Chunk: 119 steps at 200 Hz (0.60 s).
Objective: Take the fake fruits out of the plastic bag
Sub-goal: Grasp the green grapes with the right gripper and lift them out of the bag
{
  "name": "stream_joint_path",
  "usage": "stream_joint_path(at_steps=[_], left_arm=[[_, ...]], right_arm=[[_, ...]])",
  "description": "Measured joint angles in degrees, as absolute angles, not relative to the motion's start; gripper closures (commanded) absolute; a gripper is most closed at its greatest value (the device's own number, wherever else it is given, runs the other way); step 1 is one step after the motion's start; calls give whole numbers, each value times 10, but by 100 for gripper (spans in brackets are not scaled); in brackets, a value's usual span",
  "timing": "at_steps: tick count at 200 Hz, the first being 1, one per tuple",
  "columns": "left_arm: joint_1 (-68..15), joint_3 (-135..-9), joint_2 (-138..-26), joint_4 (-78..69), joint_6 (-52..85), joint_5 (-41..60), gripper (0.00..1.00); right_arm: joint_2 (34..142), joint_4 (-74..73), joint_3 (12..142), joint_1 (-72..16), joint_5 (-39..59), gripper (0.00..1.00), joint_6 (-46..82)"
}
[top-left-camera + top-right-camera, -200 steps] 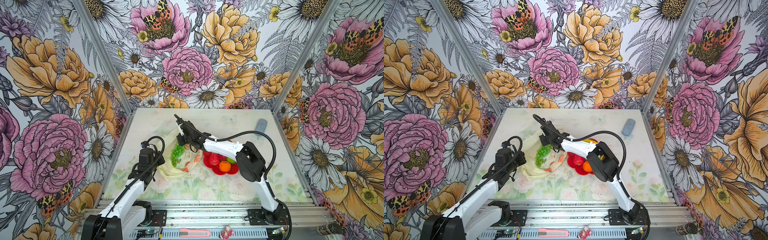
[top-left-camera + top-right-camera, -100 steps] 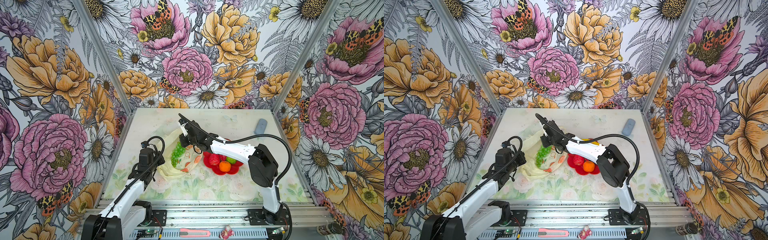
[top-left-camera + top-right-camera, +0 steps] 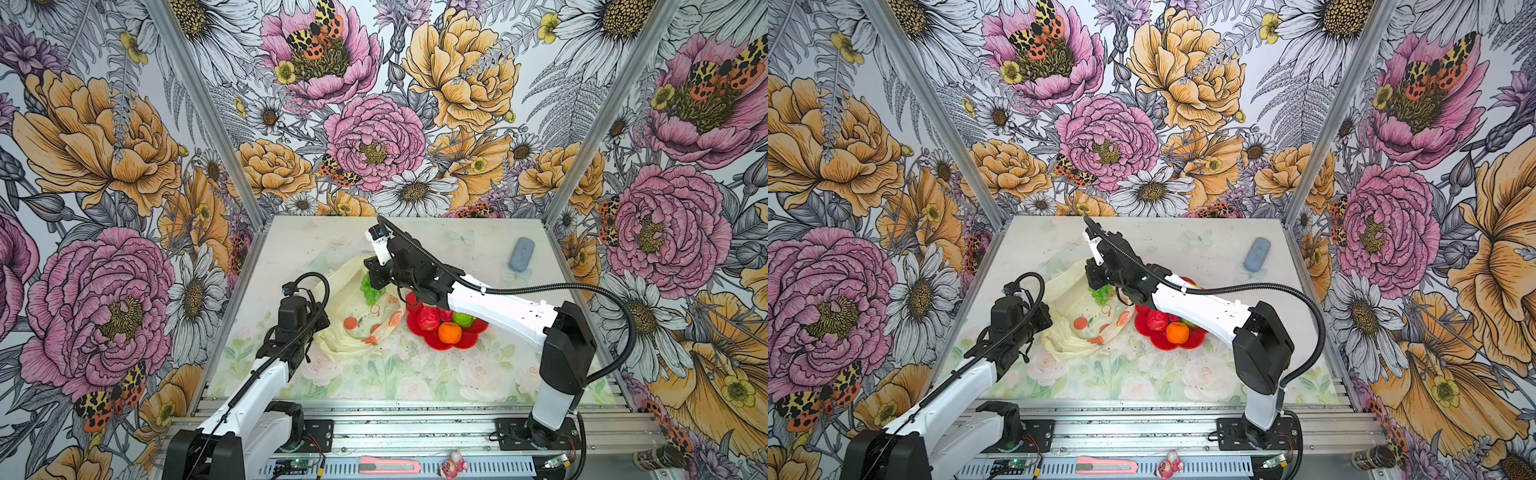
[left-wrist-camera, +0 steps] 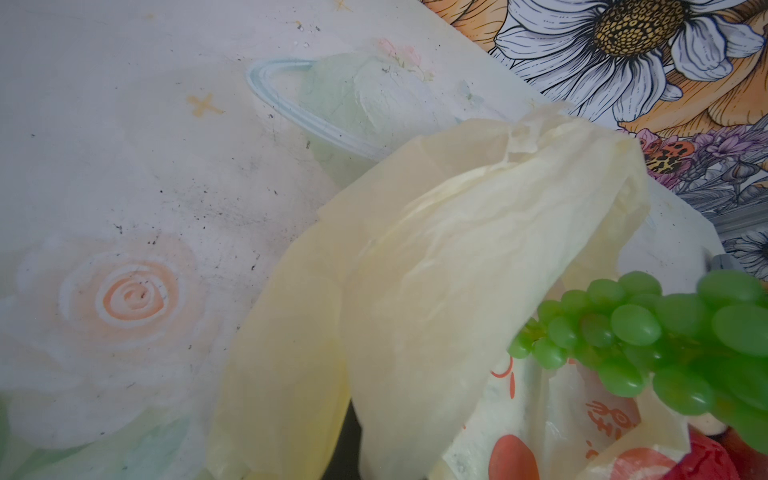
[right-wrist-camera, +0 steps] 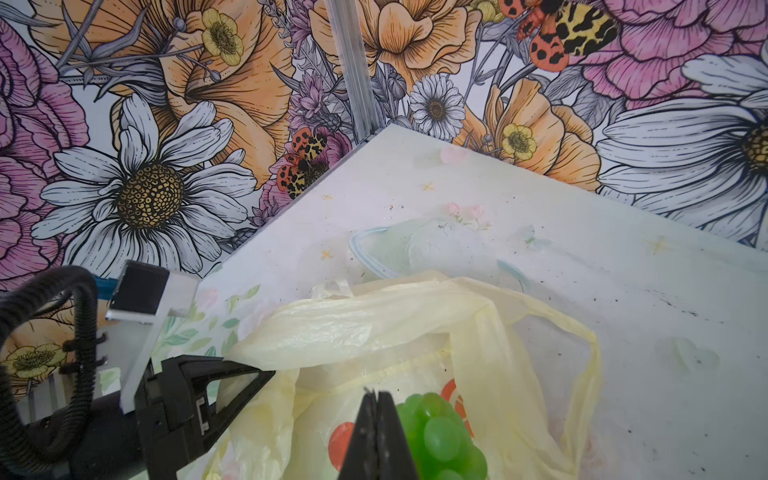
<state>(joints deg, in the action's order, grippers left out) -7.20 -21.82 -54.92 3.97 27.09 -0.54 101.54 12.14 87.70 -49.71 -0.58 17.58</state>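
Counter [image 3: 457,374] with a pale floral print is seen in both top views. Across it from the right a white arm [image 3: 498,309] is stretched, passing over the plate. Left of centre the bag [image 3: 340,345] is spread, crumpled, with its handles turned to the far side. Its left edge is pinched in the closed left jaws. Just right of the bag a red plate [image 3: 467,343] is set, on which a red fruit [image 3: 428,318], an orange [image 3: 450,332] and a green fruit [image 3: 463,319] are gathered. Beyond the bag only the counter's print is seen. Over the bag's far part the grapes [image 3: 370,293] are gripped by the closed right jaws, the pinched spot being hidden.
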Motion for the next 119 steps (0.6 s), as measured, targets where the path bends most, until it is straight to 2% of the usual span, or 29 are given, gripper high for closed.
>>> stream_joint_path(at_steps=[119], left_arm=[[-72, -218, -556, 39, 271, -5, 100]], right_arm=[[814, 153, 813, -497, -22, 100, 164]])
